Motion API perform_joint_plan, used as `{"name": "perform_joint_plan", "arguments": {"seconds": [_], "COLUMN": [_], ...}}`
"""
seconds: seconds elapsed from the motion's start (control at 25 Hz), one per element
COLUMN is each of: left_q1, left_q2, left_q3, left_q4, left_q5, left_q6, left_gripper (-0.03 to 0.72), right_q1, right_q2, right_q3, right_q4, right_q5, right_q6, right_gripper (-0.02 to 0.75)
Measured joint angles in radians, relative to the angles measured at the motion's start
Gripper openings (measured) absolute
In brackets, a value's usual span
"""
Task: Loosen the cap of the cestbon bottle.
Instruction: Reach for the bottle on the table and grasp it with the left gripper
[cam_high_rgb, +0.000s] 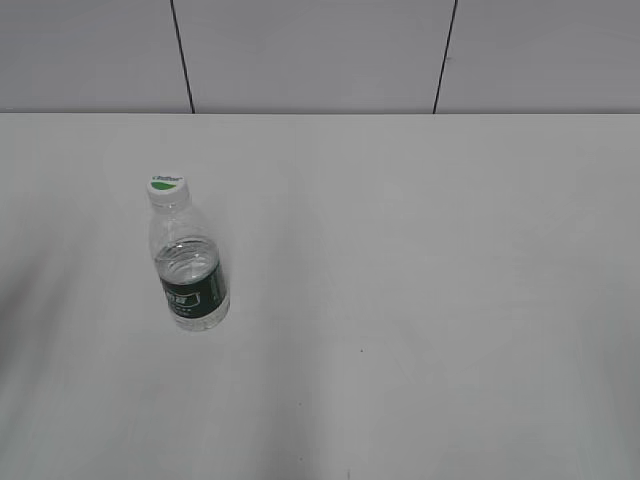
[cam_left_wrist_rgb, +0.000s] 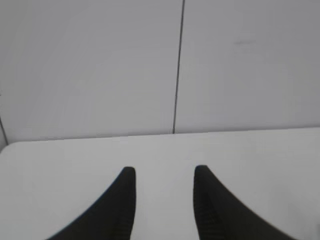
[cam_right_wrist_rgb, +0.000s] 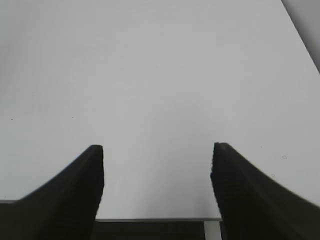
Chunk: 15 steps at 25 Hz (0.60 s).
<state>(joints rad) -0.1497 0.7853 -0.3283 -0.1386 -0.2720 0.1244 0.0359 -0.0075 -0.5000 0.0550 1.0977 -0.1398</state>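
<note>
One small clear plastic cestbon bottle (cam_high_rgb: 189, 270), ribbed in the body and wrapped low down with a dark green label band carrying white lettering, stood upright on the plain white table (cam_high_rgb: 420, 300) in the exterior view, left of the middle and roughly halfway between the near edge and the far edge. Its small round white plastic screw cap (cam_high_rgb: 167, 188), marked on top with a green leaf shape, sat on the neck, and water filled the bottle to about the shoulder. Nothing touched the bottle, and neither arm appeared in that view. Behind the table rose a pale grey panelled wall (cam_high_rgb: 310, 55) divided by two thin dark vertical seams. In the left wrist view the left gripper (cam_left_wrist_rgb: 164, 172) hung above the tabletop with its two black textured fingers (cam_left_wrist_rgb: 125, 200) spread apart, only bare white surface showing in the gap, and it faced the far wall with one dark seam running down just above the gap. In the right wrist view the right gripper (cam_right_wrist_rgb: 157, 150) likewise had its black ridged fingers (cam_right_wrist_rgb: 230, 185) parted wide with nothing between them, pointed out over the table from near an edge of it. The bottle appeared in neither wrist view.
</note>
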Motion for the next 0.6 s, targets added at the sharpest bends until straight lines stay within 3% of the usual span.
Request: {"name": "perform_joint_plan", "arguments": {"seconds": [0.28, 0.44, 0.6], "left_q1": [-0.236, -0.257, -0.257], "left_q2": [0.212, 0.312, 0.444], "left_q3": [0.187, 0.212, 0.212], "left_q4": [0.006, 0.035, 0.2], "left_q5": [-0.286, -0.399, -0.479], "left_q6": [-0.004, -0.012, -0.078], "left_gripper": [0.238, 0.238, 0.238], "right_q1": [0.0, 0.0, 0.0], "right_q2": [0.0, 0.0, 0.0], "right_q3": [0.0, 0.0, 0.0], "right_q4": [0.0, 0.0, 0.0], "right_q5": [0.0, 0.0, 0.0], "right_q6": [0.0, 0.0, 0.0], "right_gripper": [0.52, 0.52, 0.52]}}
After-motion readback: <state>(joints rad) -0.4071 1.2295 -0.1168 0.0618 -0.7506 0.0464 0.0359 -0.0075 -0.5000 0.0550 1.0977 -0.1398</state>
